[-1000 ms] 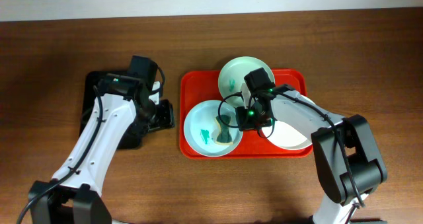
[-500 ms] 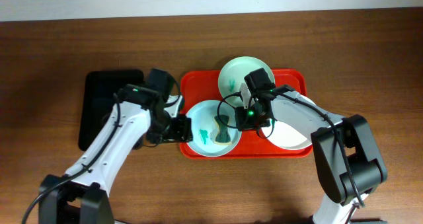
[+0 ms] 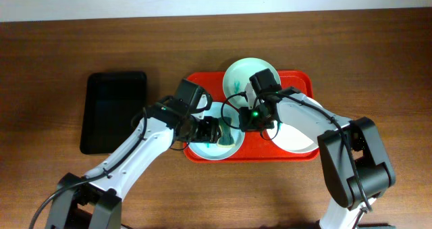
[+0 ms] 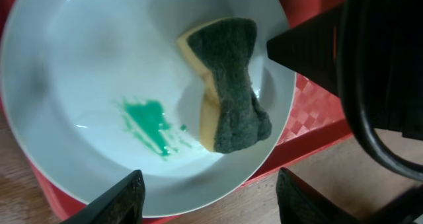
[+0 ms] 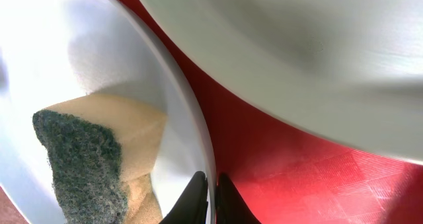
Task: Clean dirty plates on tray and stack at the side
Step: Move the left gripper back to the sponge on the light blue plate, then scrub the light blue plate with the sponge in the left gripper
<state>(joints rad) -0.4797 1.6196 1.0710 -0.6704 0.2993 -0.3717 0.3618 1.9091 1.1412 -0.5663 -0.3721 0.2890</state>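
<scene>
The red tray (image 3: 307,84) holds three plates. The pale blue plate (image 3: 212,149) lies at its front left, with a green smear (image 4: 149,121) and a yellow-and-grey sponge (image 4: 228,85) lying in it. My right gripper (image 3: 244,124) is shut on the blue plate's right rim (image 5: 192,138), one finger on each side. My left gripper (image 3: 217,131) is open and empty just above the blue plate (image 4: 99,52), beside the sponge (image 5: 92,158). The mint green plate (image 3: 250,73) is at the back. The white plate (image 3: 297,140) is at the right, partly under my right arm.
A smaller black tray (image 3: 113,111) lies on the wooden table to the left of the red tray. The mint plate (image 5: 297,52) overhangs the red tray floor (image 5: 277,171) close to my right gripper (image 5: 211,192).
My left arm has swung right from above the black tray to over the blue plate. My right gripper has stayed shut on the plate's rim.
</scene>
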